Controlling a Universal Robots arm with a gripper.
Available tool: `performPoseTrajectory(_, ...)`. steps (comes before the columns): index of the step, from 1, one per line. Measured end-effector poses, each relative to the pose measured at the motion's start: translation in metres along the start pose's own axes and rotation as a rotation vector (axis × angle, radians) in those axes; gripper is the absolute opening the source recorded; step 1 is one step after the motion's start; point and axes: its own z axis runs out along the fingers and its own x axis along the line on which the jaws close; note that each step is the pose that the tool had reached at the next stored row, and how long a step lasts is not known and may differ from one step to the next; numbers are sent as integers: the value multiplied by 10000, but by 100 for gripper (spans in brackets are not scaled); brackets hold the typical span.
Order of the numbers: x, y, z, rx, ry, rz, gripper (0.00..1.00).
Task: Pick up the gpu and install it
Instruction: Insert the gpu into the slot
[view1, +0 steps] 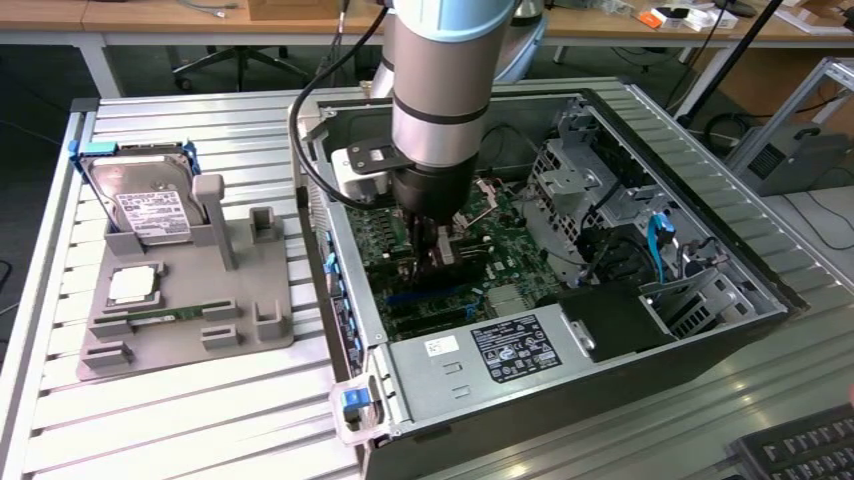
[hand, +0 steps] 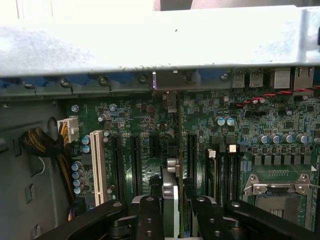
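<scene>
Gripper clamps the gpu edge-on inside the computer case on a slatted metal table.

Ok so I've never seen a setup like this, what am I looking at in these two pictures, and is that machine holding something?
The big grey tube is a robot arm reaching down into an open computer case on a metal table. One picture comes from a camera off to the side; the other from a camera on the arm's wrist, looking past its black gripper at the green motherboard. The gripper is closed on a thin card seen edge-on, the gpu, standing upright over the motherboard's slots. At the exterior view's left, a grey holder carries a hard drive and a RAM stick.
</scene>
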Motion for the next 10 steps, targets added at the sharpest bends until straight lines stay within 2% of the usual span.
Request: performPoseTrajectory(10, -9, 1, 4, 4, -7, -102, 27)
